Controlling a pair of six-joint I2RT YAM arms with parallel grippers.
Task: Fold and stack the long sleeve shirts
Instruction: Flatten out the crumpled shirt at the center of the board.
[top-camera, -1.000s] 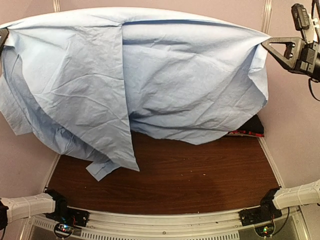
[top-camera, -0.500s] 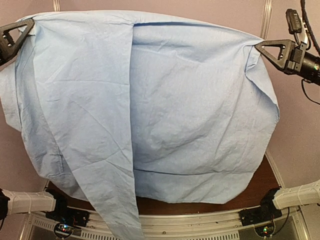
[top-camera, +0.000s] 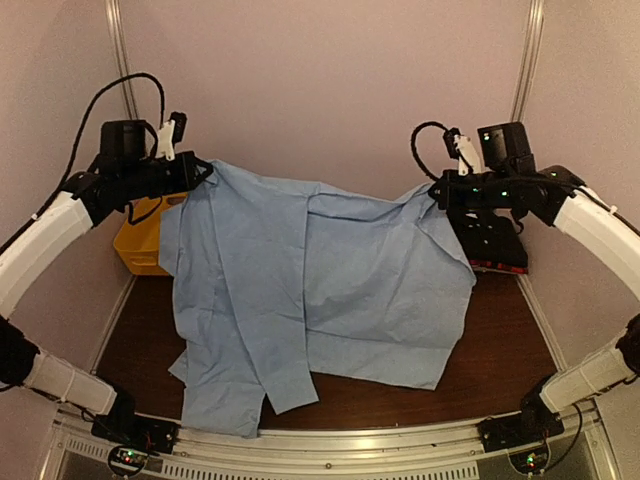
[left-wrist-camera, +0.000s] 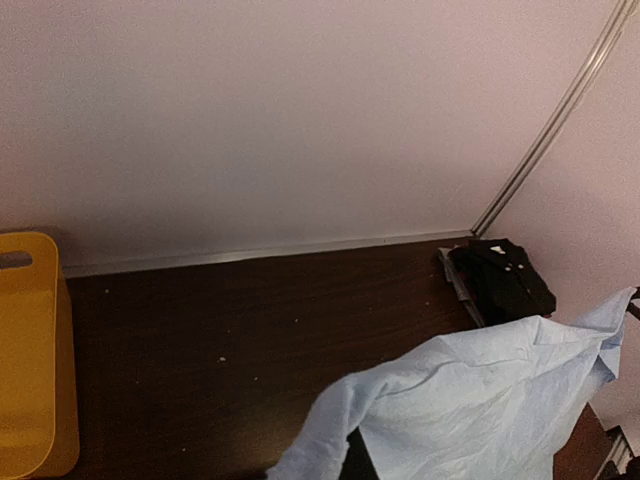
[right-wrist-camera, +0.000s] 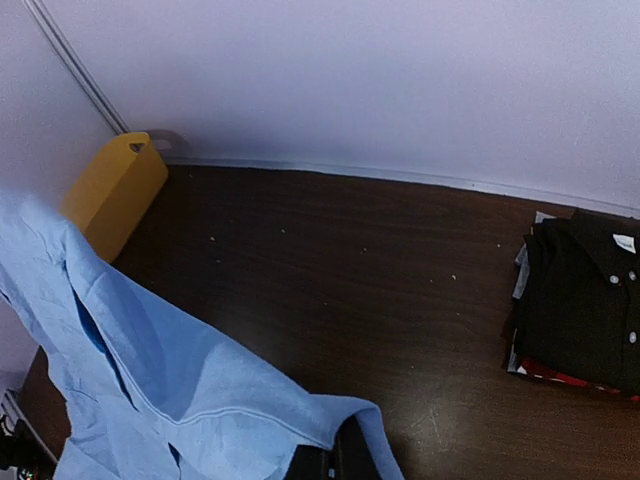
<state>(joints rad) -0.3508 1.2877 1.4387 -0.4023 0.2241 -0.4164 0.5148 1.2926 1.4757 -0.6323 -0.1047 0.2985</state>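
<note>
Spreading step. The blue shirt (top-camera: 330, 290) hangs over the table (top-camera: 500, 340), hem at the near edge. The left gripper (top-camera: 200, 172) and right gripper (top-camera: 438, 192) each clench a top corner. A folded black shirt (top-camera: 490, 238) lies far right. Next, probably: lower it flat without bunching.

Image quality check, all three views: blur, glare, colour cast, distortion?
Top external: dim, warm cast, no glare; rail bows from the wide lens; light blue shirt sharp. Left wrist: soft overall, near cloth blurriest, yellow basket cropped at the edge. Right wrist: cooler cast, black shirt plainly visible, collar and buttons showing.
</note>
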